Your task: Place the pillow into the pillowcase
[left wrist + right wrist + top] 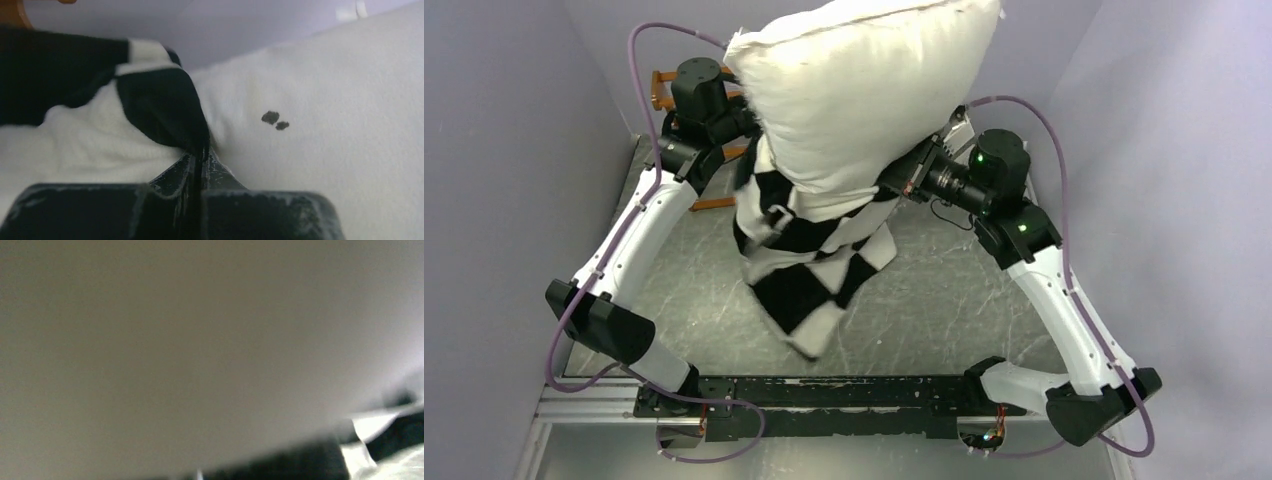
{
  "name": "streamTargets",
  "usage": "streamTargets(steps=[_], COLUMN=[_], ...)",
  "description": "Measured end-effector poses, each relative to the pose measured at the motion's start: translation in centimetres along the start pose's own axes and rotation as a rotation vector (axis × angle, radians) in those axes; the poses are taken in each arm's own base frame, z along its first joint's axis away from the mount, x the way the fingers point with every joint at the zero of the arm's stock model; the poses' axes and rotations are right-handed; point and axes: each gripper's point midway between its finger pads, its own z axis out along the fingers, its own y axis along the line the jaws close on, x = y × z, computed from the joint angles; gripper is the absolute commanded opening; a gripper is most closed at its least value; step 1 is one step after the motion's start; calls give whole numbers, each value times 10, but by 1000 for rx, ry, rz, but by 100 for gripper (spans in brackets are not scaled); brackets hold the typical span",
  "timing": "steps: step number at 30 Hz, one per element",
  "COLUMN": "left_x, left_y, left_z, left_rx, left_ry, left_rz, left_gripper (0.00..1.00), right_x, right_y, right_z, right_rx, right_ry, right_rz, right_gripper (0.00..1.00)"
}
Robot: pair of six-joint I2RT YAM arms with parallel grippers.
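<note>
The right wrist view is nearly all blur. The right claw (906, 182) is closed against the bundle, but what it grips is hidden. The plump white pillow (864, 90) stands on end over the counter's (954, 300) middle, its top leaning upper right and its lower end inside the plush checkered pillowcase (809, 270). The left claw (200, 157) is clamped on the pillowcase's rim.

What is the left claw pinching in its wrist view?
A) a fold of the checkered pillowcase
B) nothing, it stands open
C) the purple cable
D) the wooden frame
A: the left claw is shut on a black fold of the pillowcase, with the white pillow beside it.
</note>
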Motion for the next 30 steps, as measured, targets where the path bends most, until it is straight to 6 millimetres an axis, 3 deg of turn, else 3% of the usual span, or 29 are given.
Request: streamTargets(steps=[2, 3, 6, 8, 10, 12, 14, 17, 19, 24, 28, 30], left_x=[4, 11, 37, 48, 51, 43, 37, 49, 60, 44, 32, 38], left_y=[1, -1, -22, -38, -48, -58, -69, -82, -92, -110, -136, -147], left_z=[2, 4, 9, 9, 8, 16, 27, 36, 33, 20, 14, 9], left_rx=[-9, -11, 9, 40, 63, 93, 135, 168, 183, 235, 374, 411], left_ry=[7, 15, 47, 67, 96, 125, 130, 112, 103, 102, 73, 50], left_rz=[-6, -10, -13, -19, -31, -37, -32, -20, -7, 37, 11, 25], left_gripper=[5, 5, 5, 5, 5, 5, 5, 5, 5, 5, 5, 5], right_x=[10, 2, -46, -70, -78, -78, -92, -117, -123, -87, -106, -116], right_y=[31, 42, 62, 63, 61, 56, 55, 42, 30, -7, -40, -51], right_z=[-13, -17, -23, -29, -36, -40, -40, -37, -33, -3, -4, -3], right_rx=[-58, -60, -38, -27, -39, -52, -47, -7, 19, 39, 108, 135], right_ry=[50, 50, -52, -141, -211, -262, -323, -378, -387, -367, -396, -392], right_rz=[6, 0, -69, -111, -130, -144, -166, -194, -208, -241, -213, -194], right_gripper=[0, 0, 0, 0, 0, 0, 0, 0, 0, 0, 0, 0])
